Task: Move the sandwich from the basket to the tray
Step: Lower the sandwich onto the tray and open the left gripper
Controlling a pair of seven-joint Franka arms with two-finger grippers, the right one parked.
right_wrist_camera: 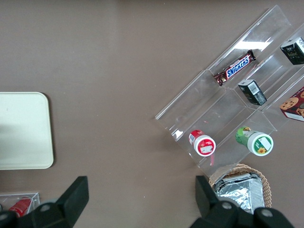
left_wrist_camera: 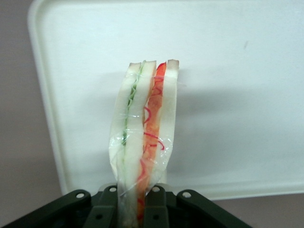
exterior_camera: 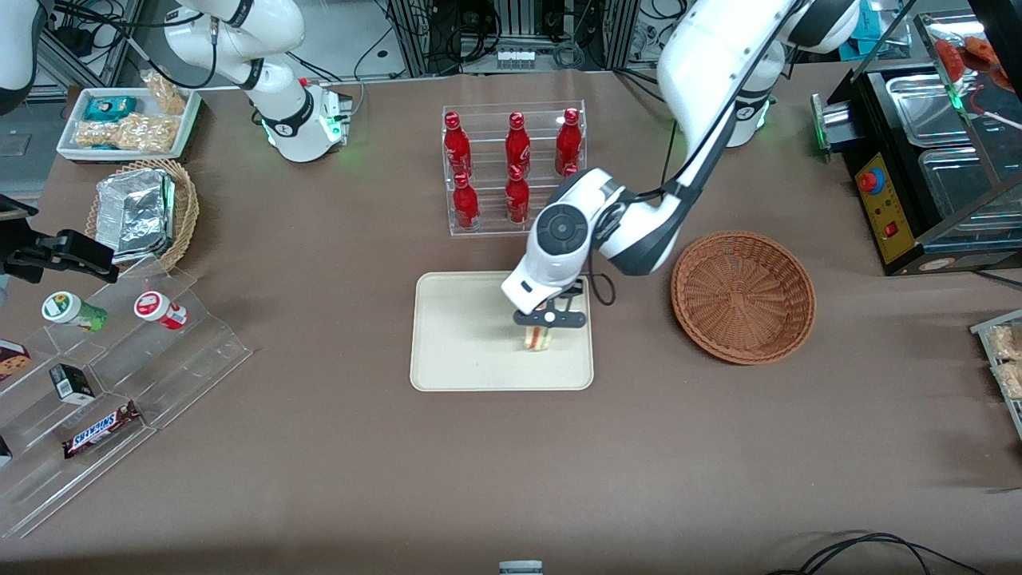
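Cream tray (exterior_camera: 455, 351) lies under the gripper (exterior_camera: 548, 326), clamped on the upright wrapped sandwich (exterior_camera: 536, 339) at centre frame; released from there, the narrow wedge could topple or cling by its film.

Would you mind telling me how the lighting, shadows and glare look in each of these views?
Front view: even overhead light; the gripper, shut on the sandwich, is above the tray, soft arm shadow on the table. Left wrist view: the tray looks washed out, the sandwich's wrap glints and casts a faint shadow. Right wrist view: glare on the clear acrylic shelf.
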